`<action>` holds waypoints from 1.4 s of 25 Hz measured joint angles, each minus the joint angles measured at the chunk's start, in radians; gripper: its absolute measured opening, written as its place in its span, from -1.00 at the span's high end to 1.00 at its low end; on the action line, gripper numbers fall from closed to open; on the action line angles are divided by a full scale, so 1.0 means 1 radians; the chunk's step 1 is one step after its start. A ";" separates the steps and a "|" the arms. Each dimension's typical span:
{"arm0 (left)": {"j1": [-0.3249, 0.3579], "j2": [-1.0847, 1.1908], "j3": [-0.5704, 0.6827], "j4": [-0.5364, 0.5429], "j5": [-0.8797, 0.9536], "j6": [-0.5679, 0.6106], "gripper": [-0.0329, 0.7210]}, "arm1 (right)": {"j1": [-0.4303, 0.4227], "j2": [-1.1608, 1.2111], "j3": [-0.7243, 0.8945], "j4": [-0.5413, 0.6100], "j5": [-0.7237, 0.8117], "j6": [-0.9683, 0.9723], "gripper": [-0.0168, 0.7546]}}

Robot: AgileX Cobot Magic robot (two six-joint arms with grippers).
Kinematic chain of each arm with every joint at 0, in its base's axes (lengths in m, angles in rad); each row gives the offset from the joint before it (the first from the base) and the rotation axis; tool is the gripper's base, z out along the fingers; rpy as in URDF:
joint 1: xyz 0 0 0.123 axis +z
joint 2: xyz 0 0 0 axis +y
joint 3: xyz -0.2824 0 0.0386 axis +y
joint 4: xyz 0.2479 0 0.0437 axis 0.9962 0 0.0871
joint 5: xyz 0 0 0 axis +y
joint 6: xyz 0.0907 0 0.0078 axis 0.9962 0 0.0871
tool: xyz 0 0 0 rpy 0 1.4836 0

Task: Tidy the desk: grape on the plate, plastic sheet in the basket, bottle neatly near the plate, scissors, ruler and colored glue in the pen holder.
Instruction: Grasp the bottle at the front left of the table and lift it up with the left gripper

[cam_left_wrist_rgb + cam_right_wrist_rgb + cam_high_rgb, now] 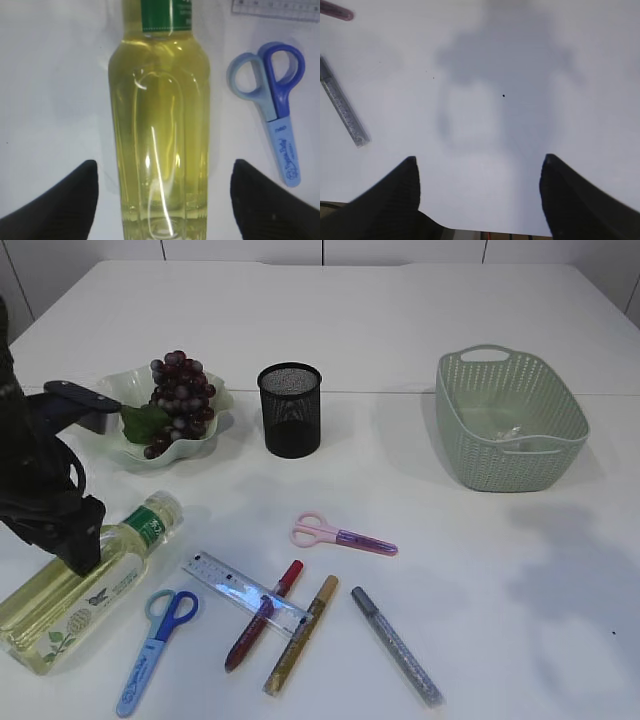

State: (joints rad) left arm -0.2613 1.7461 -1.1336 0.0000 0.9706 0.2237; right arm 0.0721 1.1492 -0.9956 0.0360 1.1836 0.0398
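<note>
Straddling the bottle point(159, 130) w/ jaws spread wide, the left gripper point(162, 200) sits over its lower body at the left edge of the exterior view. Neither finger touches it in the wrist view, so prob lined up for a grab, not holding yet. Bottle lies on its side, cap end toward the plate point(205, 445), so it likely needs standing up there.

Grapes point(178, 400) already sit on the plate, upper left. Pen holder point(290, 410) stands upper centre w/ nothing visible inside. Blue scissors point(158, 635), ruler point(245, 590) and pink scissors point(340, 535) lie loose lower centre w/ three glue pens point(395, 645). Basket point(510, 420), upper right, seems to hold something clear, maybe the plastic sheet; can't tell for sure.

Right gripper point(480, 195) is wide open over bare table, out of the exterior view.

Surface: plain white table point(480, 310), matte, soft shadows. White panelled wall behind.
</note>
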 joint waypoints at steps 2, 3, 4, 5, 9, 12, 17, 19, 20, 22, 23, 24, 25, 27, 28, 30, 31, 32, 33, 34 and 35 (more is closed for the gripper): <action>0.000 0.032 -0.009 0.000 0.004 0.000 -0.68 | 0.000 0.000 0.000 0.000 -0.001 -0.002 -0.54; 0.000 0.044 -0.009 0.000 0.005 0.000 -0.68 | 0.000 0.000 0.000 0.000 -0.001 -0.002 -0.54; 0.000 0.056 -0.011 0.000 0.005 0.000 -0.68 | 0.000 0.000 0.000 0.000 -0.002 -0.004 -0.54; 0.000 0.065 -0.011 0.000 0.005 0.000 -0.68 | 0.000 0.000 0.000 0.000 -0.004 -0.004 -0.54; 0.000 0.091 -0.011 0.000 -0.013 0.000 -0.68 | 0.000 0.000 0.000 0.000 -0.007 -0.004 -0.53; 0.000 0.118 -0.011 0.000 -0.017 0.000 -0.68 | 0.000 0.000 0.000 0.000 -0.013 -0.004 -0.53; -0.007 0.163 -0.011 0.005 -0.024 0.000 -0.68 | 0.000 0.000 0.000 0.001 -0.015 -0.008 -0.53; -0.013 0.175 -0.013 0.009 -0.032 0.000 -0.68 | 0.000 0.000 0.000 0.001 -0.015 -0.008 -0.52; -0.015 0.183 -0.013 0.009 -0.036 0.000 -0.68 | 0.000 0.000 0.000 0.001 -0.015 -0.008 -0.52; -0.021 0.200 -0.013 0.010 -0.043 0.000 -0.68 | 0.000 0.000 0.000 0.001 -0.016 -0.008 -0.52; -0.024 0.213 -0.013 0.010 -0.045 0.000 -0.68 | 0.000 0.000 0.000 0.001 -0.016 -0.008 -0.52; -0.027 0.223 -0.013 0.010 -0.045 0.000 -0.68 | 0.000 0.000 0.000 0.001 -0.017 -0.008 -0.52; -0.029 0.230 -0.013 0.010 -0.047 0.000 -0.68 | 0.000 0.000 0.000 0.001 -0.017 -0.008 -0.52; -0.034 0.235 -0.013 0.014 -0.047 0.000 -0.65 | 0.000 0.000 0.000 0.001 -0.017 -0.008 -0.52; -0.035 0.237 -0.013 0.018 -0.047 0.000 -0.62 | 0.000 0.000 0.000 0.001 -0.017 -0.008 -0.52; -0.037 0.237 -0.013 0.026 -0.047 0.000 -0.54 | 0.000 0.000 0.000 0.001 -0.017 -0.008 -0.52; -0.037 0.237 -0.015 0.030 -0.045 0.000 -0.49 | 0.000 0.000 0.000 0.001 -0.017 -0.008 -0.52; -0.038 0.237 -0.017 0.035 -0.043 0.000 -0.44 | 0.000 0.000 0.000 0.001 -0.017 -0.010 -0.52; -0.038 0.237 -0.017 0.039 -0.043 0.000 -0.41 | 0.000 0.000 0.000 0.001 -0.017 -0.010 -0.52; -0.038 0.237 -0.019 0.043 -0.043 0.000 -0.38 | 0.000 0.000 0.000 0.001 -0.017 -0.010 -0.52; -0.038 0.237 -0.019 0.044 -0.043 0.000 -0.36 | 0.000 0.000 0.000 0.001 -0.017 -0.010 -0.52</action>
State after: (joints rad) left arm -0.2991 1.9828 -1.1524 0.0436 0.9280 0.2237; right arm 0.0721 1.1492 -0.9956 0.0369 1.1661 0.0301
